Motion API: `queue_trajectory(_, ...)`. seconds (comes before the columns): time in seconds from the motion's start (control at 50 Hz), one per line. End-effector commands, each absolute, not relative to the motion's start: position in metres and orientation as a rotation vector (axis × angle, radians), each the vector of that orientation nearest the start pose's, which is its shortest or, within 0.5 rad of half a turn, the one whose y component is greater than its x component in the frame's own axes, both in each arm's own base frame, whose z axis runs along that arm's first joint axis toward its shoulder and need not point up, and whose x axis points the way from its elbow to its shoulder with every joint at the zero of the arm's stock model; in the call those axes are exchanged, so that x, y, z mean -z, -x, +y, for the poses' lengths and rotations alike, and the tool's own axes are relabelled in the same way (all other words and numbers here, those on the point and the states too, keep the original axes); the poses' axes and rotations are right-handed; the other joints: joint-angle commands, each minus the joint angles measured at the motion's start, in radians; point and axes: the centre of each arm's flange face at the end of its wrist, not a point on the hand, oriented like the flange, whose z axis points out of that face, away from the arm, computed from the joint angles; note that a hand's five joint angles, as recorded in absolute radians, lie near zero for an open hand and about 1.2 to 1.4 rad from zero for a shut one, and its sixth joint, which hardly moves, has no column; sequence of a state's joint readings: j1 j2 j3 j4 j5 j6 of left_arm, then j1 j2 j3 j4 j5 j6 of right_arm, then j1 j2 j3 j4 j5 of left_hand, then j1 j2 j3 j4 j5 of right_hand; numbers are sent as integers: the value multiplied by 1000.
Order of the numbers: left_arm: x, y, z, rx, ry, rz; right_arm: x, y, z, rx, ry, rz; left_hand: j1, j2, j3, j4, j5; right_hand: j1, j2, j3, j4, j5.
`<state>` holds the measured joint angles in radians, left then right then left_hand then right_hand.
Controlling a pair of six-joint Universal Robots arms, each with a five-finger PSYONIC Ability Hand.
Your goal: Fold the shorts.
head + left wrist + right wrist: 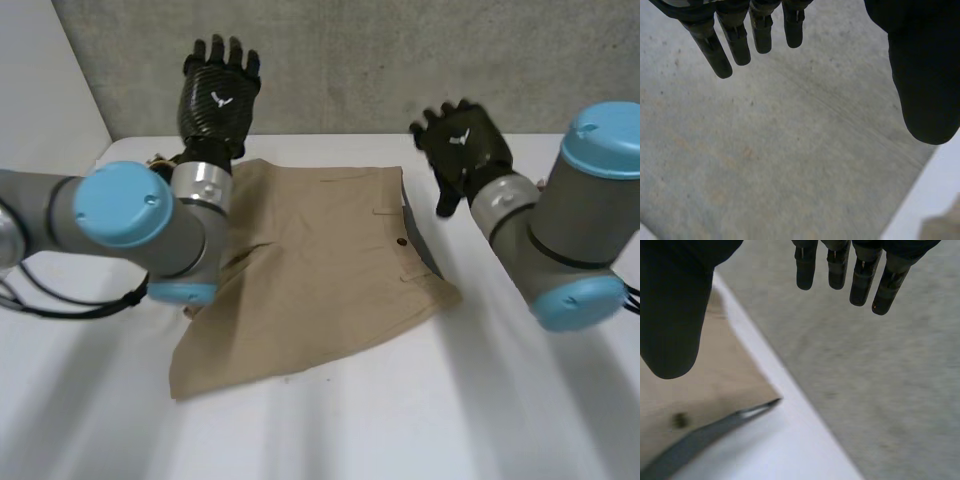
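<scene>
Tan shorts point(310, 270) lie mid white table point(480, 400), waistband to rt side, dark lining showing. L hand point(215, 95) raised over far-left corner, fingers straight, empty. R hand point(462, 145) up just beside far-right corner, relaxed, empty. R wrist view adds cloth corner close-up, dark button.

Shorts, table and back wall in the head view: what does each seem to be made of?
Shorts: tan woven cloth, likely cotton twill; matte, soft creases, stitched belt loops, dark lining at the waistband. Table: smooth white, faintly glossy, maybe laminate. Wall: grey, speckled, probably bare concrete.
</scene>
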<state>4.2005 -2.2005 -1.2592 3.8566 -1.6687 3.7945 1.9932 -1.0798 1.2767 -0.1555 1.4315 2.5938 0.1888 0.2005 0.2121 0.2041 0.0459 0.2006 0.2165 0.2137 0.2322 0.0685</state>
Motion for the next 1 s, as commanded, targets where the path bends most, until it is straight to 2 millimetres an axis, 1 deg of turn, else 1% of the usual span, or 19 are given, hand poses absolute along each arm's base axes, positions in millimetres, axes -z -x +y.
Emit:
queue_trajectory(0.02, -235, 301, -292, 2338, -862, 1713, -214, -289, -294, 1854, 1309, 1979, -13, -25, -37, -29, -45, -26, -42, -39, -58, -68)
queue_trajectory(0.06, -230, 296, -278, 2312, -873, 1811, -205, -284, -292, 1778, 1322, 2008, -13, -25, -37, -29, -45, -26, -42, -39, -58, -68)
queue_trajectory(0.08, -225, 290, -266, 2278, -874, 1910, -201, -283, -292, 1754, 1325, 2019, -11, -22, -34, -26, -42, -1, -17, -15, -33, -44)
queue_trajectory(0.14, -220, 280, -247, 2224, -857, 2066, -187, -278, -291, 1681, 1340, 2057, 45, 33, 22, 30, 13, 37, 21, 24, 5, -5)
queue_trajectory(0.16, -215, 273, -235, 2173, -836, 2180, -183, -276, -292, 1666, 1341, 2071, 71, 60, 48, 56, 40, 37, 21, 24, 5, -5)
queue_trajectory(0.2, -211, 267, -224, 2118, -812, 2286, -175, -273, -295, 1642, 1351, 2090, 92, 80, 69, 77, 61, 40, 24, 27, 8, -2)
queue_trajectory(0.22, -208, 264, -219, 2084, -799, 2339, -168, -270, -297, 1622, 1366, 2105, 115, 104, 92, 100, 84, 98, 82, 85, 67, 56)
queue_trajectory(0.24, -202, 258, -209, 2016, -767, 2443, -164, -268, -298, 1617, 1376, 2109, 180, 168, 156, 164, 148, 136, 121, 123, 105, 94)
queue_trajectory(0.28, -197, 253, -200, 1942, -732, 2533, -158, -265, -301, 1607, 1386, 2121, 204, 192, 180, 188, 172, 195, 179, 182, 164, 153)
queue_trajectory(0.3, -194, 249, -196, 1904, -710, 2574, -150, -263, -304, 1592, 1394, 2130, 207, 195, 183, 191, 175, 245, 229, 232, 213, 203)
queue_trajectory(0.32, -189, 244, -189, 1831, -666, 2647, -147, -263, -305, 1585, 1398, 2130, 239, 227, 215, 223, 207, 277, 262, 264, 246, 235)
queue_trajectory(0.4, -178, 231, -173, 1677, -562, 2757, -131, -263, -311, 1558, 1401, 2118, 295, 283, 271, 280, 263, 363, 347, 350, 331, 320)
queue_trajectory(0.44, -174, 226, -167, 1635, -540, 2769, -127, -264, -312, 1561, 1403, 2110, 312, 301, 289, 297, 281, 395, 379, 382, 363, 353)
queue_trajectory(0.5, -169, 220, -158, 1597, -529, 2771, -122, -265, -316, 1591, 1404, 2089, 333, 321, 310, 318, 301, 533, 517, 520, 501, 490)
queue_trajectory(0.54, -168, 218, -156, 1589, -528, 2769, -119, -267, -319, 1617, 1401, 2072, 336, 324, 313, 321, 304, 667, 651, 654, 636, 625)
queue_trajectory(0.6, -166, 216, -154, 1579, -520, 2771, -119, -267, -321, 1632, 1396, 2065, 348, 336, 324, 332, 316, 777, 761, 763, 745, 734)
queue_trajectory(0.66, -164, 214, -153, 1565, -518, 2774, -118, -267, -322, 1641, 1393, 2061, 348, 336, 324, 332, 316, 1172, 1156, 1159, 1141, 1130)
queue_trajectory(0.84, -155, 217, -160, 1627, -503, 2748, -124, -266, -320, 1651, 1380, 2061, 354, 342, 330, 338, 322, 1196, 1180, 1183, 1164, 1153)
queue_trajectory(1.0, -146, 225, -175, 1698, -491, 2722, -131, -266, -317, 1661, 1372, 2060, 406, 394, 383, 391, 375, 1196, 1180, 1183, 1164, 1153)
